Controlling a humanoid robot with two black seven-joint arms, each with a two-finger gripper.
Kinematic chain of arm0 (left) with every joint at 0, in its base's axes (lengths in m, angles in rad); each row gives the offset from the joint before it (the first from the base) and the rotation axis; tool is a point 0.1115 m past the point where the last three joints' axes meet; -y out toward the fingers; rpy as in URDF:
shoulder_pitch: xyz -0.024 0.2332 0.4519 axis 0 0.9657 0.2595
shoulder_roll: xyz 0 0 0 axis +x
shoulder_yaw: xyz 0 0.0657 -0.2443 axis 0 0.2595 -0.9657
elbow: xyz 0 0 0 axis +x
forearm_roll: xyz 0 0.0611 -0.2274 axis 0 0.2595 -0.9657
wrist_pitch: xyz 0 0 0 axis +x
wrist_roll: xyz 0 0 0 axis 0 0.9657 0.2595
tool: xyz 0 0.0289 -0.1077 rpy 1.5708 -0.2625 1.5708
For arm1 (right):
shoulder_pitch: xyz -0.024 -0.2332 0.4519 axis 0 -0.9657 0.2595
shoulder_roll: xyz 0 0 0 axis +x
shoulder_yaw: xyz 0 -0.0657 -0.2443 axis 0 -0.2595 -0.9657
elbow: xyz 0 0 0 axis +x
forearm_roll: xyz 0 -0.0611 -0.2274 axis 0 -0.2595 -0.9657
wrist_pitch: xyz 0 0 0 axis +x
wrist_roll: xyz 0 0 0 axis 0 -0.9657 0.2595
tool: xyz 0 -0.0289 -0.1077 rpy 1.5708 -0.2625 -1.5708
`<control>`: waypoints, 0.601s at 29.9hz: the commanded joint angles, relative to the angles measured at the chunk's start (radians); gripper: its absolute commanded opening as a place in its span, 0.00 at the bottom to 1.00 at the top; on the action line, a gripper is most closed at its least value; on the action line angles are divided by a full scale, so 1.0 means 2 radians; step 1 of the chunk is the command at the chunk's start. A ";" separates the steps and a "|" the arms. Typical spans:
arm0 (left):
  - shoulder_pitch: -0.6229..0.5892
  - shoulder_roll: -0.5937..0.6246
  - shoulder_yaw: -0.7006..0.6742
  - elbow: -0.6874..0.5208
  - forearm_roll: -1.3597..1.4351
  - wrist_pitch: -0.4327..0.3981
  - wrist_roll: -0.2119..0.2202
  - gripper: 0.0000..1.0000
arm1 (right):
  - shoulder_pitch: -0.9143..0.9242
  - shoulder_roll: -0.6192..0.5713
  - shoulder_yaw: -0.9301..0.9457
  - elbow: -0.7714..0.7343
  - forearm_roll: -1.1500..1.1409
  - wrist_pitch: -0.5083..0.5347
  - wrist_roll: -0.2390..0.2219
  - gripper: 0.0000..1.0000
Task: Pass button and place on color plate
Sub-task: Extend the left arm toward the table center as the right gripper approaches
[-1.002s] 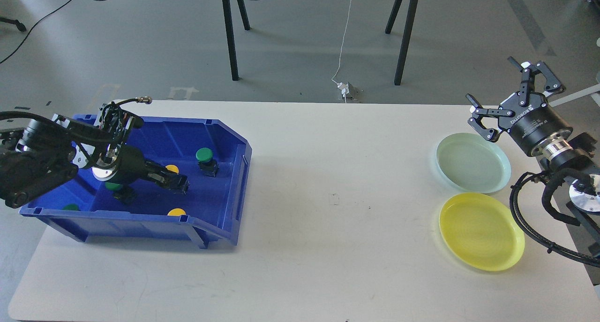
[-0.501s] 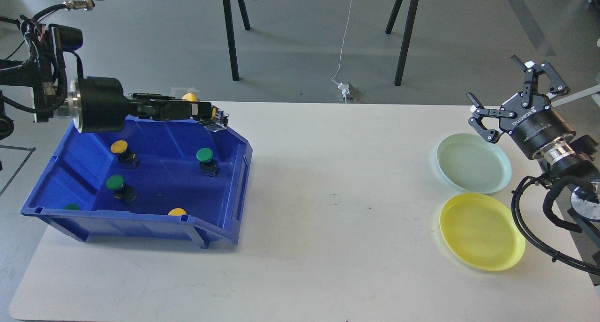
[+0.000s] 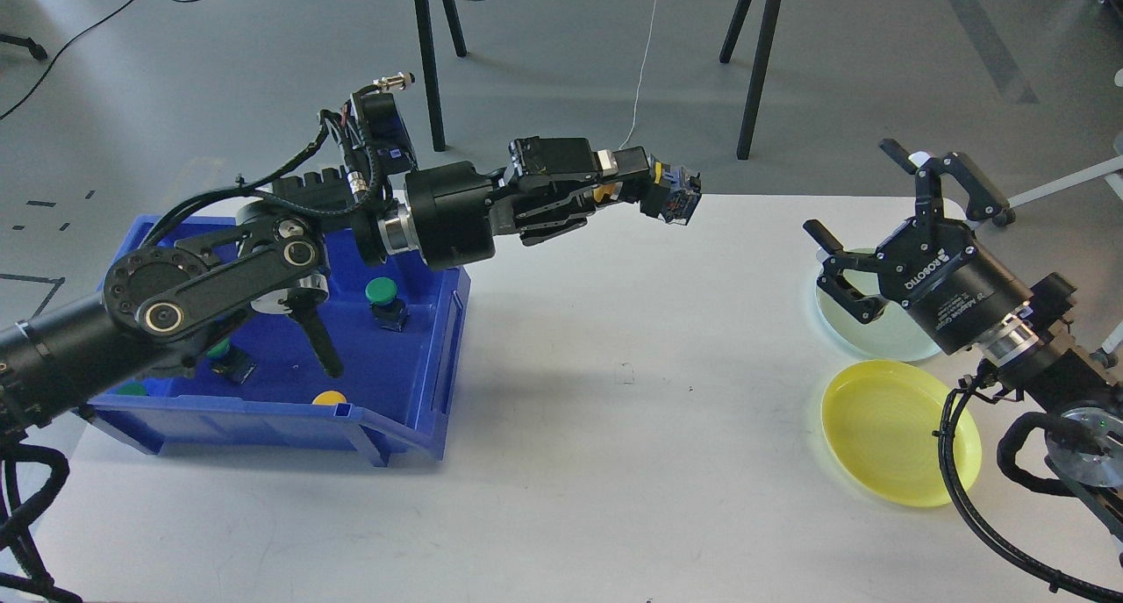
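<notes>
My left gripper [image 3: 645, 190] is shut on a yellow button [image 3: 671, 197] with a dark base and holds it high over the middle of the table, pointing right. My right gripper [image 3: 882, 212] is open and empty above the pale green plate [image 3: 877, 331], facing left. The yellow plate [image 3: 895, 436] lies in front of the green one. The blue bin [image 3: 412, 392] at the left holds a green button [image 3: 383, 294], a yellow button [image 3: 330, 398] at the front wall and other green ones partly hidden by my left arm.
The white table [image 3: 614, 463] carries the bin at the left and both plates at the right. Black stand legs [image 3: 428, 59] and a white cable with a plug [image 3: 645, 168] stand on the floor beyond the far edge.
My left gripper has lifted the yellow button out of the bin and carried it right, to the table's middle. My right gripper has moved left over the green plate.
</notes>
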 commanded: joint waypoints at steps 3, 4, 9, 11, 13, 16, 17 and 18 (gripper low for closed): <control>0.001 -0.007 0.003 0.003 0.003 0.002 0.000 0.05 | -0.005 0.000 -0.022 0.052 -0.020 0.002 0.020 0.99; 0.000 -0.008 0.003 0.003 0.003 0.002 0.000 0.05 | -0.003 0.000 -0.024 0.053 -0.020 0.003 0.021 0.99; -0.003 -0.009 0.004 0.006 0.004 0.000 0.000 0.06 | 0.023 0.000 -0.038 0.052 -0.021 0.007 0.022 0.99; -0.003 -0.009 0.004 0.006 0.004 -0.001 0.000 0.06 | 0.047 -0.001 -0.063 0.051 -0.022 0.006 0.021 0.99; -0.003 -0.009 0.004 0.006 0.004 -0.001 0.000 0.06 | 0.073 -0.002 -0.092 0.049 -0.023 0.006 0.021 0.99; -0.004 -0.009 0.004 0.006 0.004 -0.001 0.000 0.06 | 0.103 -0.002 -0.121 0.046 -0.027 0.006 0.022 0.99; -0.004 -0.009 0.004 0.006 0.004 -0.001 0.000 0.06 | 0.114 -0.001 -0.130 0.041 -0.028 0.006 0.022 0.99; -0.004 -0.009 0.004 0.006 0.004 -0.001 0.000 0.06 | 0.123 0.002 -0.137 0.037 -0.028 0.006 0.021 0.99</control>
